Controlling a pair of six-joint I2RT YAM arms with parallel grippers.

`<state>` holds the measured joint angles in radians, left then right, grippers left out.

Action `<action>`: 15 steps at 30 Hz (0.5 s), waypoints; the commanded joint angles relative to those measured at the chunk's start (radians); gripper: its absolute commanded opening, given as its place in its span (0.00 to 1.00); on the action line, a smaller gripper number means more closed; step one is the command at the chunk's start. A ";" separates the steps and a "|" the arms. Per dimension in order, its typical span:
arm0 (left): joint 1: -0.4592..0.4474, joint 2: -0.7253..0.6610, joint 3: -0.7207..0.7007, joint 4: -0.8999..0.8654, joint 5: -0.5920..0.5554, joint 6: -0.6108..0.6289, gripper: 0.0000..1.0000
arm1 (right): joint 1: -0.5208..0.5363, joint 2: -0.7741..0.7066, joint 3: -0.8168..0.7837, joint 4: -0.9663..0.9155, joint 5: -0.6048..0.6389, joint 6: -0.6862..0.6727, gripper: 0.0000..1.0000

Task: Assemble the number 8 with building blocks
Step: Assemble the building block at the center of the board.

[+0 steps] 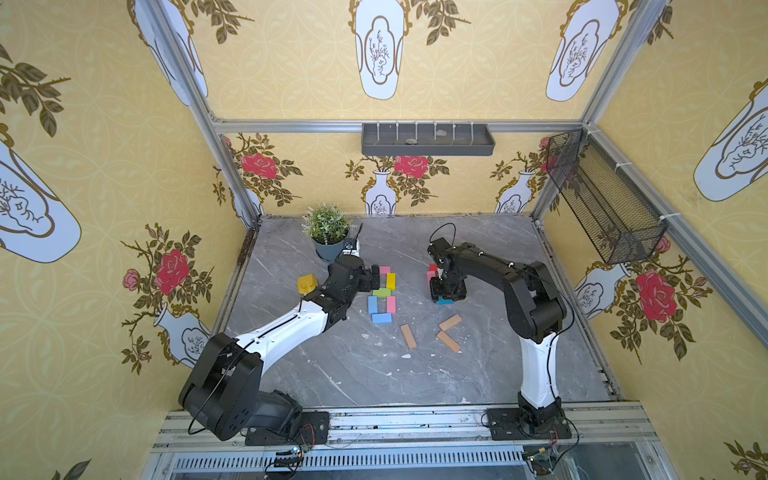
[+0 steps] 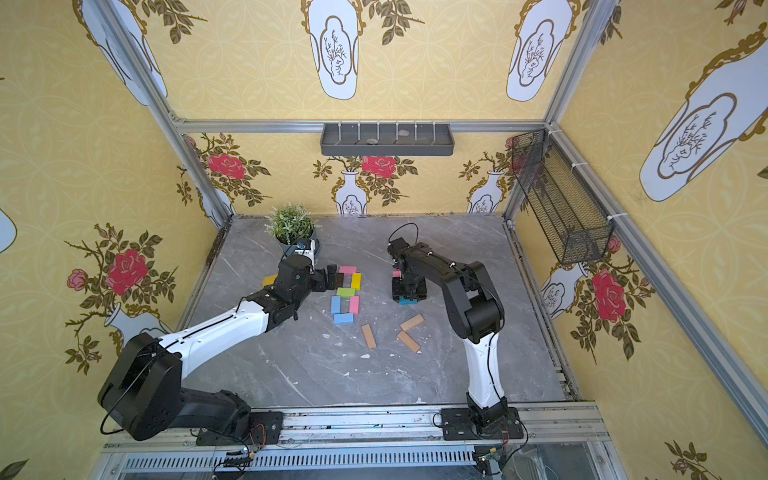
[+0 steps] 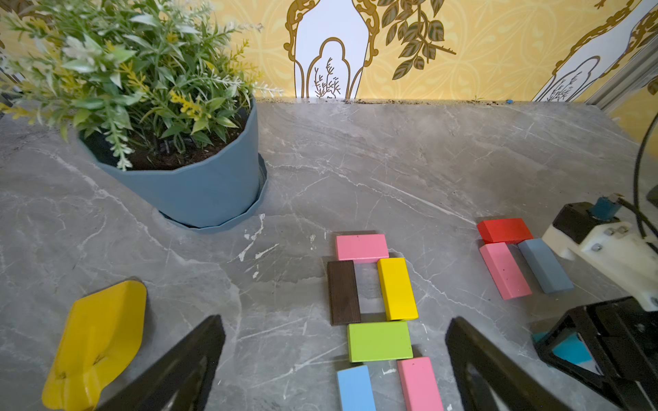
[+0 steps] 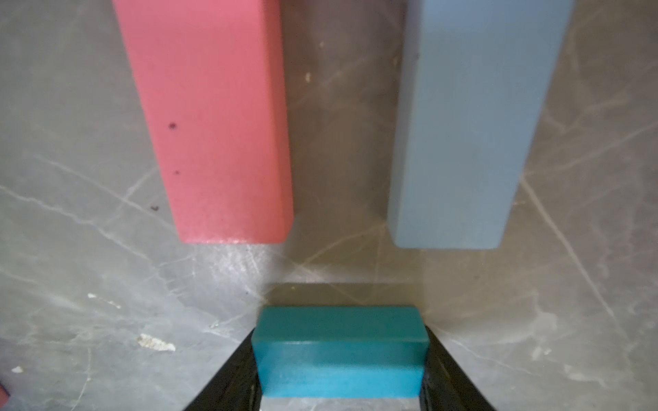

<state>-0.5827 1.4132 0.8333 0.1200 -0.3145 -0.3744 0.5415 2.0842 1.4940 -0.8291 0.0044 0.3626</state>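
Observation:
Building blocks lie flat in a figure on the grey table: pink point(image 3: 361, 247) at the far end, dark brown point(image 3: 343, 291) and yellow point(image 3: 397, 288) as sides, green point(image 3: 379, 341) across the middle, then blue point(image 3: 356, 388) and pink point(image 3: 420, 384), with a blue one point(image 1: 381, 318) closing the near end. My left gripper point(image 3: 334, 322) hangs open just left of the figure's upper loop, holding nothing. My right gripper point(image 1: 446, 291) is shut on a teal block point(image 4: 340, 350) low over the table, beside loose pink point(image 4: 213, 121), grey-blue point(image 4: 470, 121) and red point(image 3: 504, 230) blocks.
Three tan wooden blocks point(image 1: 408, 336) point(image 1: 450, 322) point(image 1: 448, 341) lie loose nearer the front. A potted plant point(image 1: 328, 232) stands at the back left, close behind my left wrist. A yellow scoop-shaped toy point(image 3: 96, 341) lies left of the left arm.

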 commanded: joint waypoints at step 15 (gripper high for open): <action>0.000 0.012 0.000 0.004 -0.006 0.004 1.00 | -0.008 0.029 0.024 0.068 0.040 -0.010 0.59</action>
<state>-0.5827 1.4189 0.8333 0.1192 -0.3141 -0.3744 0.5377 2.0979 1.5196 -0.8345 0.0051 0.3584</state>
